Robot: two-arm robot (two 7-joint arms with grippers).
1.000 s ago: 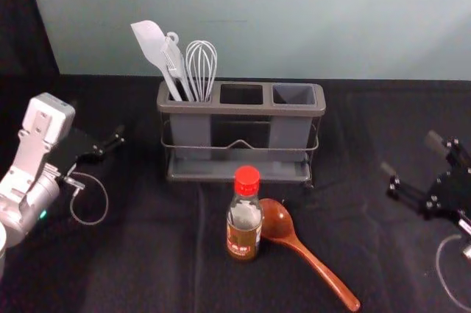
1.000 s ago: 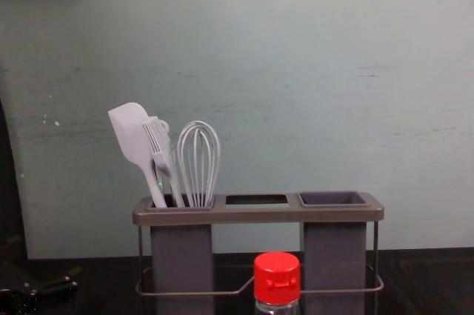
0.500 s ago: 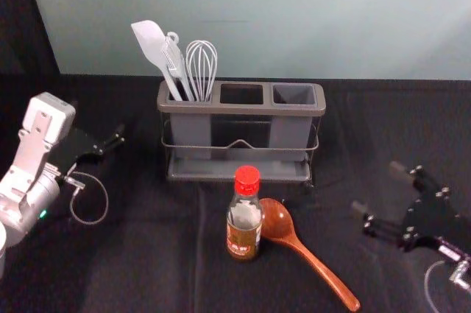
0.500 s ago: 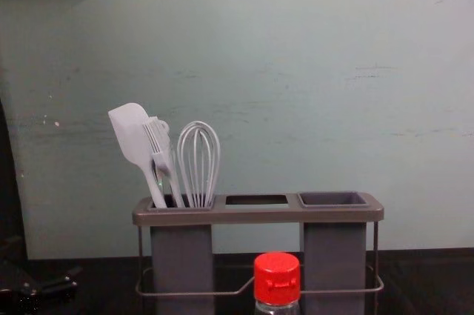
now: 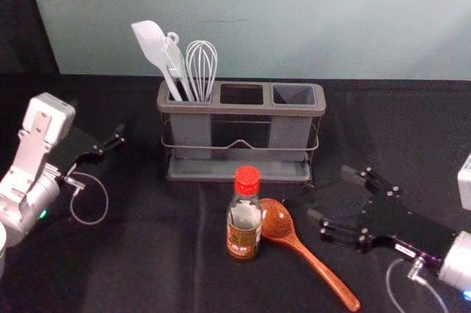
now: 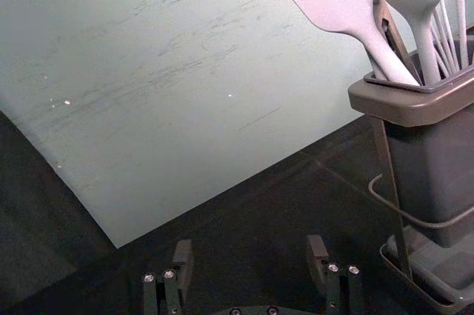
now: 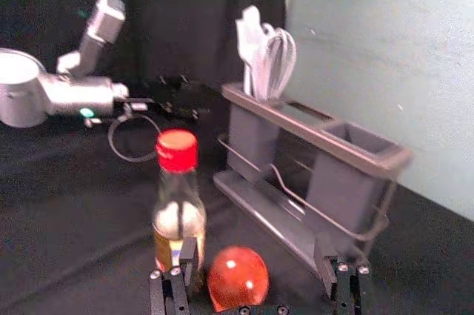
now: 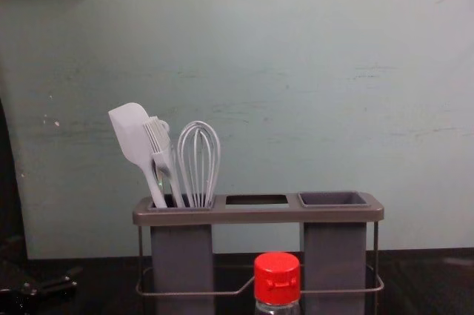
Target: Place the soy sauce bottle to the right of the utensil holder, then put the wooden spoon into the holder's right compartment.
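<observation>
empty-handed, with the right gripper (image 5: pixel 330 194) spread wide at the right side of a creased black cloth (image 5: pixel 147 269). pictured to the left of those fingertips, in front of a dark grey plastic utensil holder (image 5: pixel 241 110): a clear, brown-labelled soy sauce bottle (image 5: pixel 243 219) with a ribbed red cap, standing upright, long axis vertical. clearly nearer to the right gripper than to the left gripper (image 6: pixel 250 247), parked with fingers apart at the cloth's left side.

likely to come next: a sideways reach leftward for the bottle, best kept level and clear of the glossy reddish-brown wooden spoon (image 5: pixel 316 269). laid flat, with its rounded bowl just beside the bottle's base on the gripper's side, and its slim, smooth handle slanting right and toward the robot; at risk of being nudged.

seen behind: a thin bent-wire rail across the holder, a bare right compartment (image 5: pixel 294 95) awaiting the spoon, and, in the left compartment, a matte pale spatula (image 5: pixel 149 39) and a looped whisk (image 5: pixel 201 62).
</observation>
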